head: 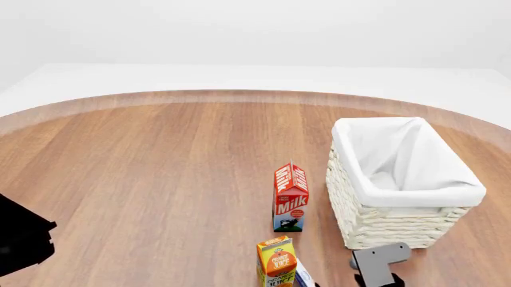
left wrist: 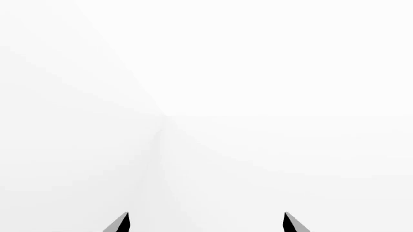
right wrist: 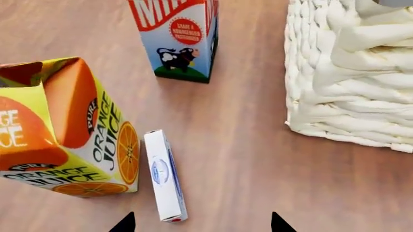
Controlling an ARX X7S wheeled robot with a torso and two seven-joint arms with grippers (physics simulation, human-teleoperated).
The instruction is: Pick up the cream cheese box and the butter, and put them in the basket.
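The cream cheese box point(right wrist: 164, 176), a small flat white box with blue markings, stands on its narrow edge on the wood table, right beside the orange juice carton point(right wrist: 65, 130). A corner of the cream cheese box point(head: 303, 276) also shows in the head view. My right gripper point(right wrist: 201, 223) is open just above and short of the box, holding nothing. The white wicker basket point(head: 383, 224) with its cloth liner stands to the right. My left gripper point(left wrist: 206, 223) is open and faces only blank white. The butter is out of view.
A red milk carton point(head: 291, 197) stands left of the basket, and the orange juice carton point(head: 276, 261) sits in front of it. The wicker wall of the basket point(right wrist: 348, 87) is close to my right gripper. Part of my left arm point(head: 20, 242) shows at the left edge.
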